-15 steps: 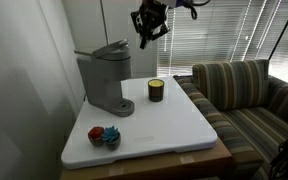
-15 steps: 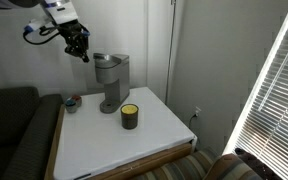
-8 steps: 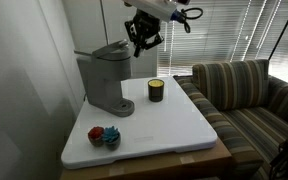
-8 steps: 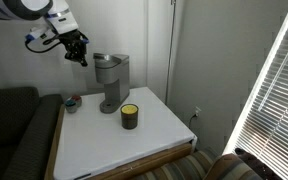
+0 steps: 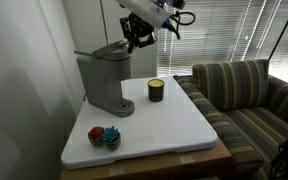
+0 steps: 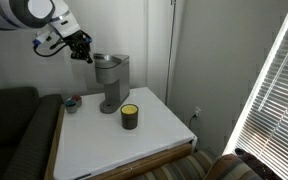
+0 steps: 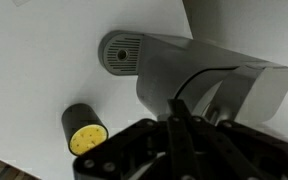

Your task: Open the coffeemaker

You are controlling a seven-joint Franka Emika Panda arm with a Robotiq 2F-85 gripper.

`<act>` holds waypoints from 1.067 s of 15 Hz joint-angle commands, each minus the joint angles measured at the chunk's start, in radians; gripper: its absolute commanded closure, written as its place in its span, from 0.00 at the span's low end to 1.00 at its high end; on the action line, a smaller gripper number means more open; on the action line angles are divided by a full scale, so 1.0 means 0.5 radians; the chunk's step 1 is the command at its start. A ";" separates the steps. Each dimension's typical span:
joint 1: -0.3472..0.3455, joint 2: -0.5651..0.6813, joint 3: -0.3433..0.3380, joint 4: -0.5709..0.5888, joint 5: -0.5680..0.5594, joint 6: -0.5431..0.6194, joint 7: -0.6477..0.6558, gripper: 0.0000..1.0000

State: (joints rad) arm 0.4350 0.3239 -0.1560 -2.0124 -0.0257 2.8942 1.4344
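Observation:
The coffeemaker [image 5: 105, 79] is a tall grey pod machine on a round base at the back of the white table; it also shows in an exterior view [image 6: 109, 73] and from above in the wrist view [image 7: 209, 80]. Its top lid is tilted up slightly at one end. My gripper [image 5: 137, 40] hangs in the air just above and beside the raised lid end, also seen in an exterior view [image 6: 81, 53]. Its fingers [image 7: 177, 112] are pressed together, shut on nothing, and sit just beside the lid. I cannot tell if they touch the lid.
A dark candle jar with yellow wax [image 5: 156, 90] stands beside the coffeemaker, also in the wrist view [image 7: 83, 131]. A small red and blue object [image 5: 105, 136] lies near the table's front. A striped sofa [image 5: 244, 95] borders the table [image 5: 174, 125]. Window blinds hang behind.
My gripper has moved down and toward the coffeemaker's lid over the last second. The coffeemaker, jar and small object have not moved.

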 commanded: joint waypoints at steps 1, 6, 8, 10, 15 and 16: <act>0.031 0.065 -0.047 0.032 -0.043 0.095 0.049 1.00; 0.090 0.106 -0.135 0.034 -0.072 0.234 0.077 1.00; 0.120 0.118 -0.180 0.037 -0.073 0.289 0.081 1.00; 0.152 0.129 -0.222 0.039 -0.066 0.326 0.081 1.00; 0.217 0.151 -0.289 0.051 -0.042 0.378 0.070 1.00; 0.230 0.151 -0.304 0.055 -0.043 0.387 0.071 1.00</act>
State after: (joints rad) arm 0.5300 0.3763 -0.2803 -2.0040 -0.0351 3.0483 1.4463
